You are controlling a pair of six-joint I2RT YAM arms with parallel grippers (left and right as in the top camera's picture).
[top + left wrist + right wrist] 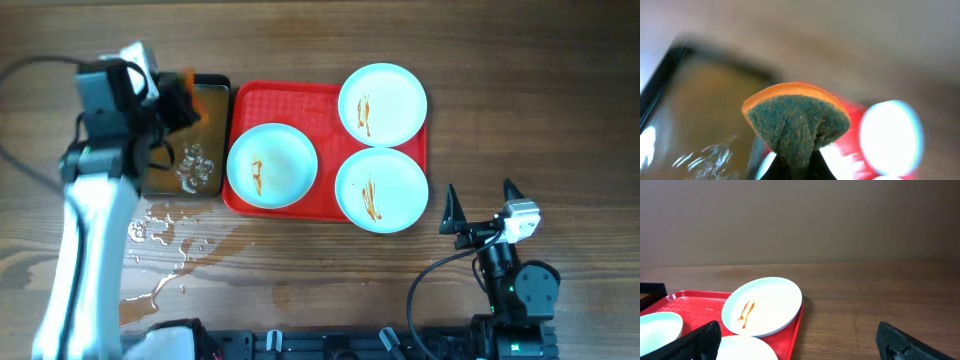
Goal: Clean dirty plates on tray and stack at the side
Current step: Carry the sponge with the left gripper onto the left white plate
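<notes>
Three pale plates lie on the red tray [290, 100]: one at the left [272, 165], one at the back right [382, 103], one at the front right [381, 189]. Each carries orange-brown sauce streaks. My left gripper [185, 100] hovers over the black pan, left of the tray, shut on a sponge [796, 120] that has a green scouring face and an orange back. My right gripper [480, 192] stands open over bare table right of the tray, nothing between its fingers. In the right wrist view the back right plate [762, 305] and the tray [695, 302] lie ahead to the left.
A black pan [228, 120] of brownish water sits against the tray's left edge, with something clear and glistening [195, 165] in its near end. Spilled water [165, 235] spreads over the wood in front of the pan. Bare table lies right of the tray.
</notes>
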